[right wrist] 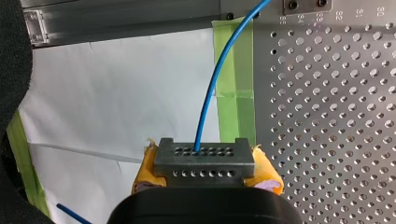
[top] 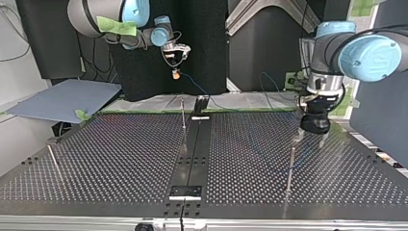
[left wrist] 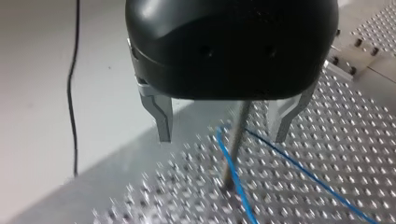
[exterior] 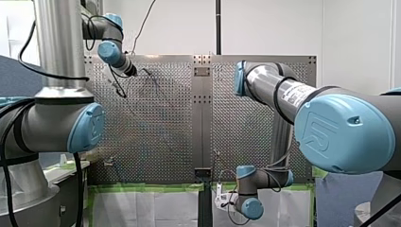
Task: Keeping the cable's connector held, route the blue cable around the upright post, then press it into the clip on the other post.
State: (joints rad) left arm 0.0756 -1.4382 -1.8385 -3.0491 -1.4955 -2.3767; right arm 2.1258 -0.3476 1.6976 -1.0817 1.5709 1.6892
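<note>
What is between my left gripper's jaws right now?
In the left wrist view, the upright post stands between the open jaws of my left gripper, touching neither, with the blue cable bent beside it.

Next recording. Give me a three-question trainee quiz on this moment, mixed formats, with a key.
1. True or false: my right gripper is shut on the connector.
2. What stands between the open fingers of my left gripper? A) an upright post B) the connector C) a roll of tape
3. Fill in: the cable leaving the connector is ____.
Key: 1 true; 2 A; 3 blue.
</note>
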